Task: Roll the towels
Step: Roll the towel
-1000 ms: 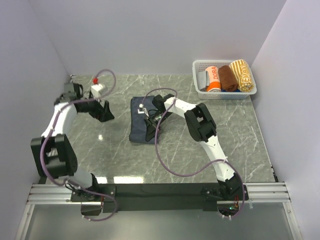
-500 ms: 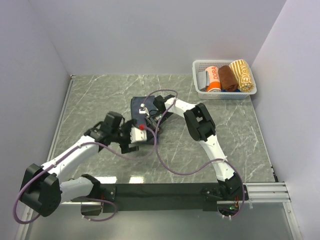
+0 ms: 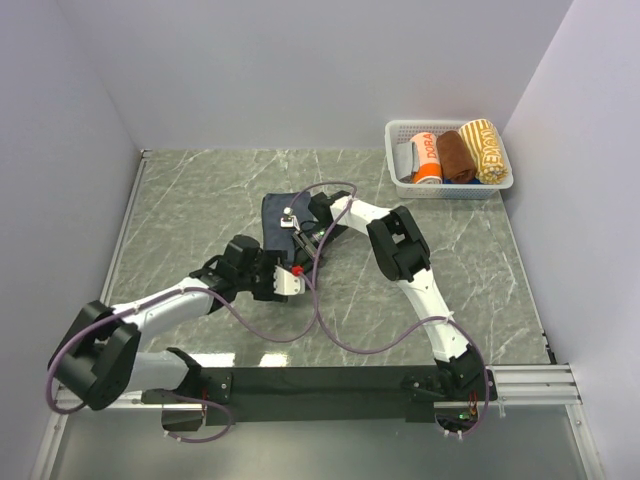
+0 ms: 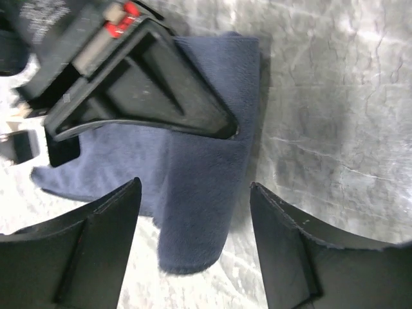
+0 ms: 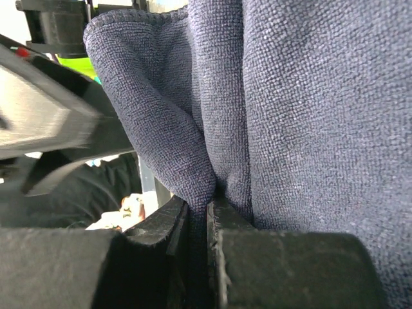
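left gripper (image 4: pixel 194 190) swung in to straddle the towel (image 4: pixel 201 164) at its near end, jaws wide and empty; right gripper (image 5: pixel 207 212) stayed pinched on a fold, roll not yet started.

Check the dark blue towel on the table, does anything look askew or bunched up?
Yes. The navy towel isn't flat: a fold is raised and pinched in the shut jaws of the right gripper, and its near end doubles over unevenly by the open left gripper.
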### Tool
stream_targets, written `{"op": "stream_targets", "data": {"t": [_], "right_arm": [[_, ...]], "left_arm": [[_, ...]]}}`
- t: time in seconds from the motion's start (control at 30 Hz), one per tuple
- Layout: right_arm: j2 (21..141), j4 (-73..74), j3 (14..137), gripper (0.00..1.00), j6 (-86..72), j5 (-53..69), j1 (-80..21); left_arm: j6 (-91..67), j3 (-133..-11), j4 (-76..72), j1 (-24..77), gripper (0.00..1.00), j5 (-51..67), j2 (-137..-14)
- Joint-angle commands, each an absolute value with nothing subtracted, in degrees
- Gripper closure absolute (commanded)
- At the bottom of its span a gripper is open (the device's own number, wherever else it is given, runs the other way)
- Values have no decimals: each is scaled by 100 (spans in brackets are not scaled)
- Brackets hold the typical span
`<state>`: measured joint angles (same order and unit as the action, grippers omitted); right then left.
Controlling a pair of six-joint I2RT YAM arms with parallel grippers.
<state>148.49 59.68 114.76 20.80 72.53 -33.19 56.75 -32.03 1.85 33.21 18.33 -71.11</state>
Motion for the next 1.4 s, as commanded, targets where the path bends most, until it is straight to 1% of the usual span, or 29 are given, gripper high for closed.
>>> {"op": "stream_targets", "data": {"t": [0.0,0.13,0.17,0.23,0.27,0.33,0.37,0.43,0.47,0.53,0.57,0.63,0.7,0.77,0.9,0.97,1.03,1.1,1.27,1.37], "right_arm": [[15222,5678,11496,100,2127,6460,-3270],[15275,5739,11610,100,2127,6451,-3252],[15258,5774,11610,100,2162,6442,-3252],[15171,5775,11541,100,2215,6364,-3252],[15135,5757,11514,100,2241,6311,-3252],[15030,5731,11418,98,2276,6180,-3252],[14899,5696,11373,96,2294,6118,-3252],[14644,5625,11233,90,2312,5986,-3243],[14547,5486,11172,84,2268,5855,-3226],[14371,5327,11022,73,2102,5757,-3164],[14240,5283,11013,63,2066,5713,-3094],[14081,5221,11013,50,1952,5678,-3006],[13984,5159,11004,35,1846,5634,-2848],[13799,5020,10969,32,1679,5590,-2734],[13439,4878,10907,31,1512,5528,-2296],[13106,4773,10689,31,1494,5441,-2154],[12694,4703,10320,32,1625,5292,-1926],[12394,4650,10039,35,1731,5204,-1794],[11059,3974,8624,44,1959,4791,-1503],[10285,3483,7842,46,2188,4501,-1538]], "left_arm": [[6003,-3146,-343,3357,27,1810,-7408],[6222,-3129,-229,3357,32,2091,-7558],[6197,-3155,-176,3357,40,2118,-7628],[6057,-3304,87,3357,48,2223,-7865],[6021,-3479,253,3357,56,2258,-7962],[5785,-3734,796,3331,63,2364,-8303],[5688,-3901,1052,3305,72,2399,-8436],[5433,-4393,1735,3209,77,2530,-8796],[5432,-4716,2001,3043,82,2653,-8911],[5571,-5026,2598,2875,86,2908,-9235],[5642,-5306,3132,2770,89,3092,-9342],[5721,-5553,3601,2681,92,3399,-9657],[5757,-5879,4156,2584,93,3568,-9860],[5748,-6150,4428,2540,94,3699,-10159],[5634,-6573,4982,2452,95,4007,-10608],[5564,-6889,5167,2356,95,4086,-10906],[5467,-7127,5448,2268,94,4183,-11258],[5449,-7583,5729,2171,94,4227,-11547],[5291,-8926,6749,1934,93,4526,-12699],[5186,-9490,7092,1899,93,4596,-13183]]}}
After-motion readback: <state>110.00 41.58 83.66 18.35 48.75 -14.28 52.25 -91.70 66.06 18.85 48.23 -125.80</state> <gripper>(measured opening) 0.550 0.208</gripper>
